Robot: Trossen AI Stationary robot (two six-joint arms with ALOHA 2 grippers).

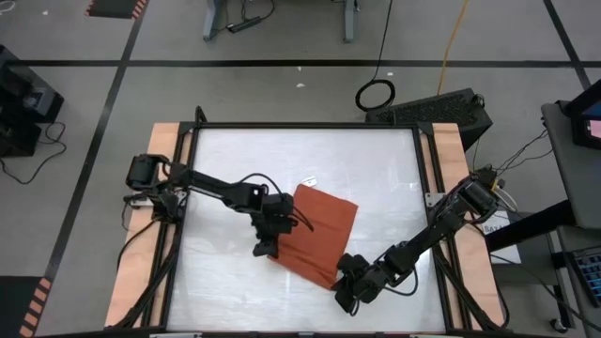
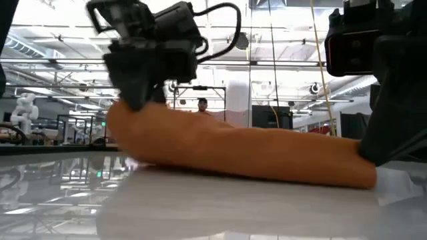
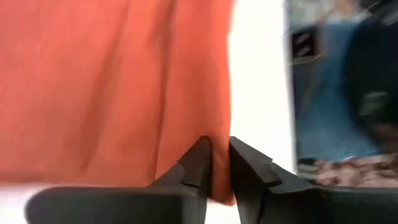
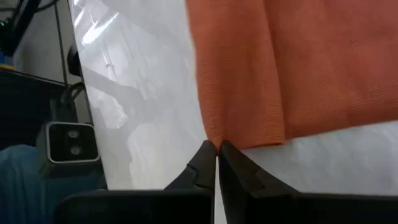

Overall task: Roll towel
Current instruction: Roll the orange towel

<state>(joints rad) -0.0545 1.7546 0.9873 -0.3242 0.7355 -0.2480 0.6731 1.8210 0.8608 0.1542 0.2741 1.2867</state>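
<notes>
Pinching towel (image 1: 315,235) corners | left gripper (image 1: 266,246) | right gripper (image 1: 344,278)

You'll see a white tabletop (image 1: 376,188) with wooden side strips (image 1: 156,188) at the frame's centre. Above it, on the grey floor, a black cable loop (image 1: 376,94) lies beside a dark case (image 1: 441,110). At far upper left, a striped floor mat (image 1: 117,7) meets the edge.
</notes>
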